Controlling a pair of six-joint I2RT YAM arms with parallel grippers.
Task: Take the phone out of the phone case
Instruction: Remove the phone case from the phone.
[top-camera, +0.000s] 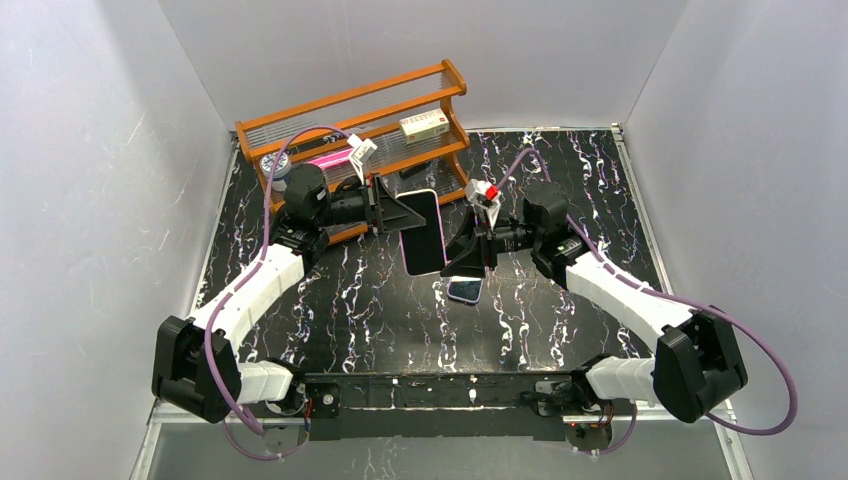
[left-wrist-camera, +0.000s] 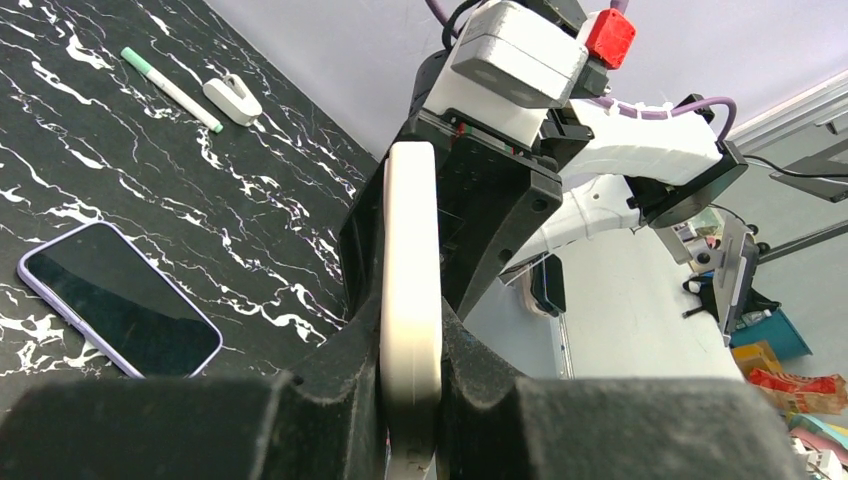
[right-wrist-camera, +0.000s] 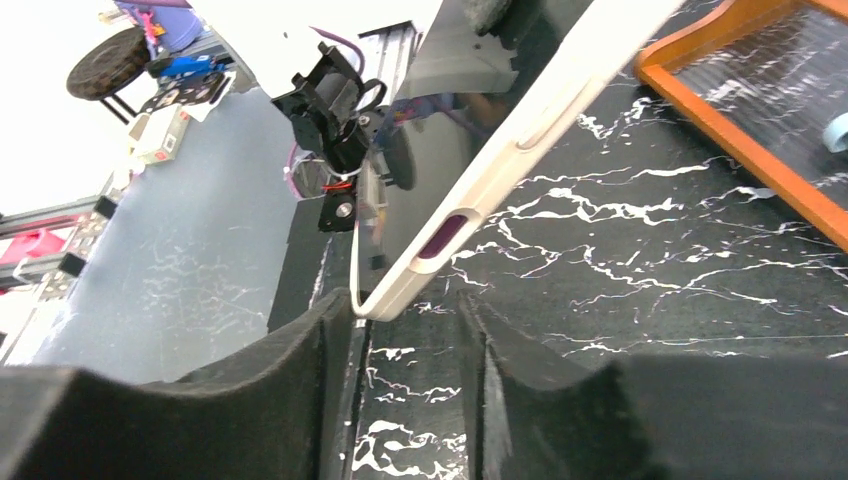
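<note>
A separate phone, lilac-edged with a dark screen, lies flat and face up on the surface (top-camera: 560, 300), touched by neither arm. From above it sits just below the gap between the two tools, nearer the right one. The phone case (top-camera: 422, 232), its phone still inside, is lifted clear of the surface, held roughly level, screen up. The left tool (left-wrist-camera: 410, 345) pinches it tight, one foam pad on each broad face, and the left wrist camera sees its cream rim edge-on. The right tool (right-wrist-camera: 410, 335) faces it from the other side with its pads spread apart; one cream corner of the case, with a slot cut in its rim, hangs just at the mouth of that gap, and whether it touches a pad I cannot tell.

Behind the arms an orange wooden rack (top-camera: 350, 110) stands along the far edge, a small box (top-camera: 424, 126) on its upper shelf. A green-capped pen (left-wrist-camera: 170, 88) and a small white clip-like piece (left-wrist-camera: 232, 98) lie side by side, well apart from the phone. The surface is black with white marble veins, closed in by plain white walls.
</note>
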